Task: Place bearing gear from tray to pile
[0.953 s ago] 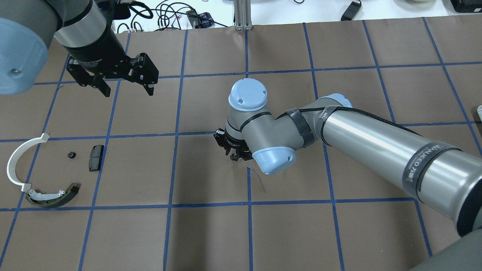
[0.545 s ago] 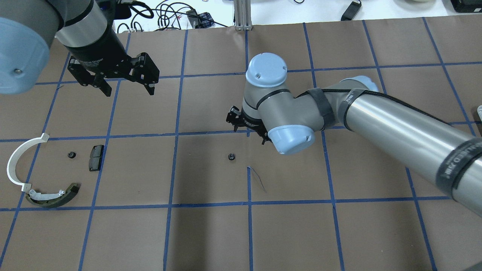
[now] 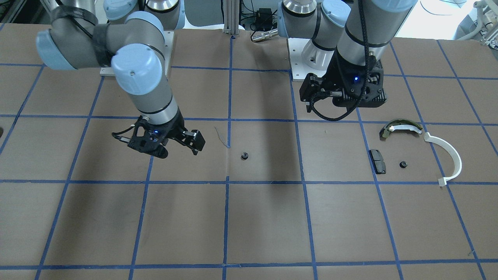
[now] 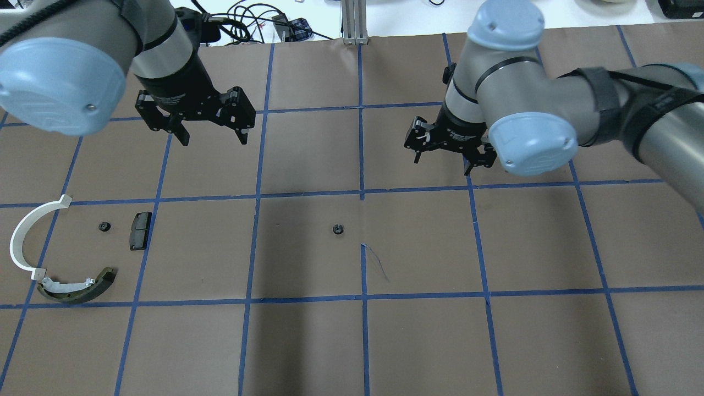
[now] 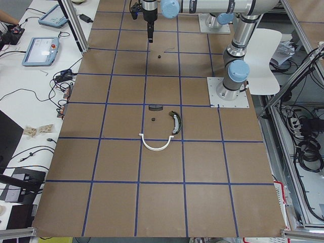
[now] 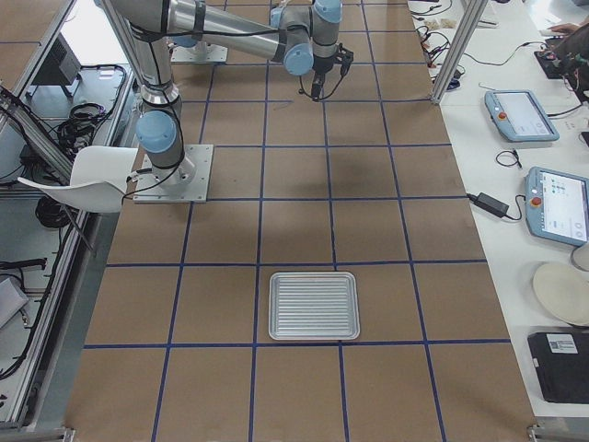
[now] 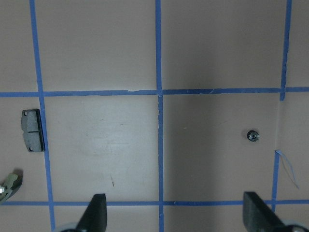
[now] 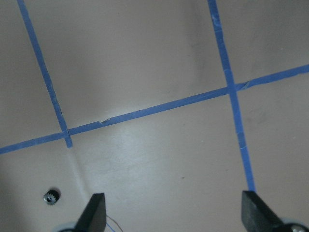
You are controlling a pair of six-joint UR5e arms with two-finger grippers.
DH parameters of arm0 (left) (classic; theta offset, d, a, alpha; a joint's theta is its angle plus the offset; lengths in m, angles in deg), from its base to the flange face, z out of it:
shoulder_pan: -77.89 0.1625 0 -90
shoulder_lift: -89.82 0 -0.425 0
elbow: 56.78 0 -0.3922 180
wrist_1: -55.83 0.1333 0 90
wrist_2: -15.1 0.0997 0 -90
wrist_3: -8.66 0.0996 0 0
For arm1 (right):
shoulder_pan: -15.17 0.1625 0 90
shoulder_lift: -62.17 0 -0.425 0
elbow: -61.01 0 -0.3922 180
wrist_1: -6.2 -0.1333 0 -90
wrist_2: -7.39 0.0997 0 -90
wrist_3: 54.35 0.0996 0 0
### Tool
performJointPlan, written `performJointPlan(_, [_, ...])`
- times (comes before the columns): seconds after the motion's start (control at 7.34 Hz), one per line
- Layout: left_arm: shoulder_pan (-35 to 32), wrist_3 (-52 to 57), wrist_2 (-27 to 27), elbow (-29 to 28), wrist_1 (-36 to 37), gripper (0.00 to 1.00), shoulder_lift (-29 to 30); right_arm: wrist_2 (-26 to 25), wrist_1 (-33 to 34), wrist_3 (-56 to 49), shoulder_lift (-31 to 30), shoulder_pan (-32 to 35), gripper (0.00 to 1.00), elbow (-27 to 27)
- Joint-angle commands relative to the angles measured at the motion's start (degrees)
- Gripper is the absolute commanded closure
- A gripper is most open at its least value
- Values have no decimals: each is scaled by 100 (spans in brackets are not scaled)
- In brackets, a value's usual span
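Gear (image 4: 337, 229) lies flat, axis upright, on the table (image 4: 308, 341), left of and nearer the robot than the right gripper (image 4: 443, 162), which is spread and empty; left gripper (image 4: 214, 137) is likewise spread.

Open surface (image 4: 308, 258) rings the middle gear (image 4: 337, 229), with the left pincer (image 4: 214, 140) and right pincer (image 4: 441, 164) hanging well off it, while the pile gear (image 4: 103, 226) sits tighter between pad (image 4: 140, 230) and half-ring (image 4: 14, 245), the curved piece (image 4: 77, 297) near on a third side.

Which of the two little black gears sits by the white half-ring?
The pile gear, next to the black pad; the lone gear lies by itself mid-table.
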Motion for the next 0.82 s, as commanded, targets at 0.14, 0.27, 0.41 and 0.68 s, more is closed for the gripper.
performJointPlan(0.14, [-1013, -1553, 56, 472, 1232, 0, 877, -155, -2086, -1252, -373, -592, 0, -1198])
performJointPlan(0.27, [-1121, -1932, 30, 753, 1837, 0, 1184, -322, -2581, -1492, -381, -698, 0, -1517])
performJointPlan(0.41, [-1243, -2040, 21, 1104, 2374, 0, 1413, -437, -2656, -1469, -460, -682, 0, -1599])
performJointPlan(0.68, [-1368, -2128, -14, 1694, 3491, 0, 1739, -465, -2648, -1529, -496, -681, 0, -1503])
